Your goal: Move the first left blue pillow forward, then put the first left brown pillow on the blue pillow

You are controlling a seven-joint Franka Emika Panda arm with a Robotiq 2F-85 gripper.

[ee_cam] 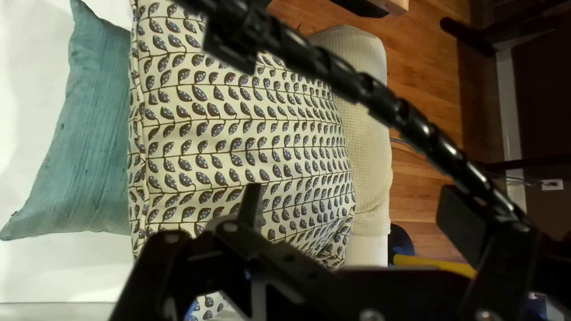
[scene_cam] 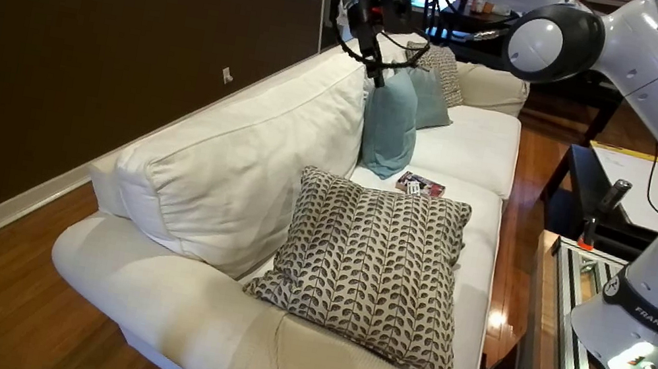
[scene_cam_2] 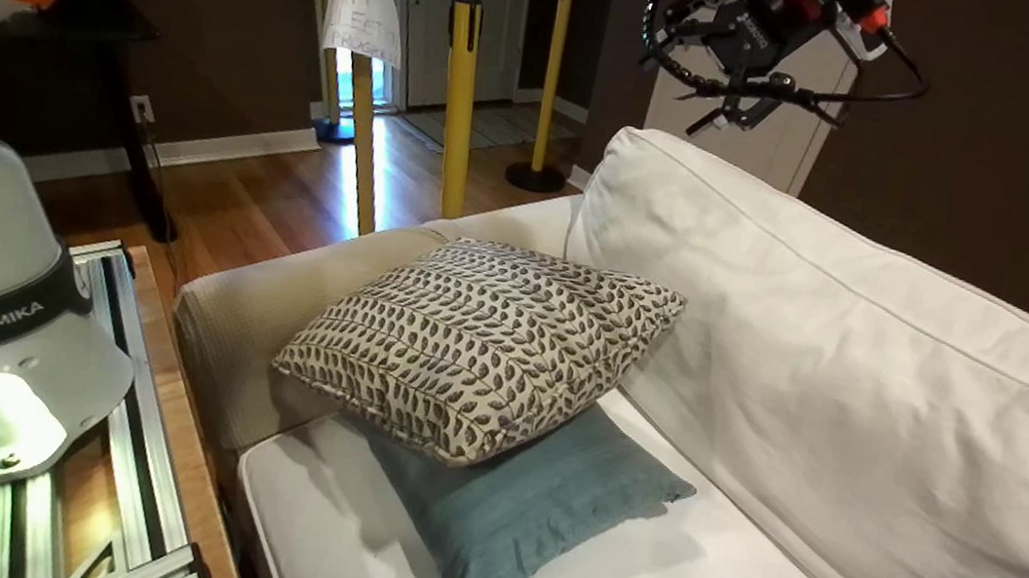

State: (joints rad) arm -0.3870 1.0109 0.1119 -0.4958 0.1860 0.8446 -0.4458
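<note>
In an exterior view, the brown pillow (scene_cam_2: 477, 353) lay on the blue pillow (scene_cam_2: 541, 513), which showed at five o'clock, and at one o'clock hung the gripper (ee_cam: 352, 200), spread wide in the wrist view

Brown leaf-print pillow (scene_cam_2: 488, 345), teal pillow (scene_cam_2: 547, 504), white sofa (scene_cam_2: 819, 366)

In the wrist view, your gripper (ee_cam: 351, 200) has its jaws well apart: one finger (ee_cam: 251, 204) stands near the centre, its mate toward the right edge. In an exterior view, your arm (scene_cam: 651, 58) rises from its base (scene_cam: 641, 357) at the lower right, bends at a dark-collared joint (scene_cam: 568, 51), and extends leftward along the top, the jaws pointing down near upper centre. The gripper's dark housing (scene_cam_2: 762, 35) sits tilted at the upper right in an exterior view.
</note>
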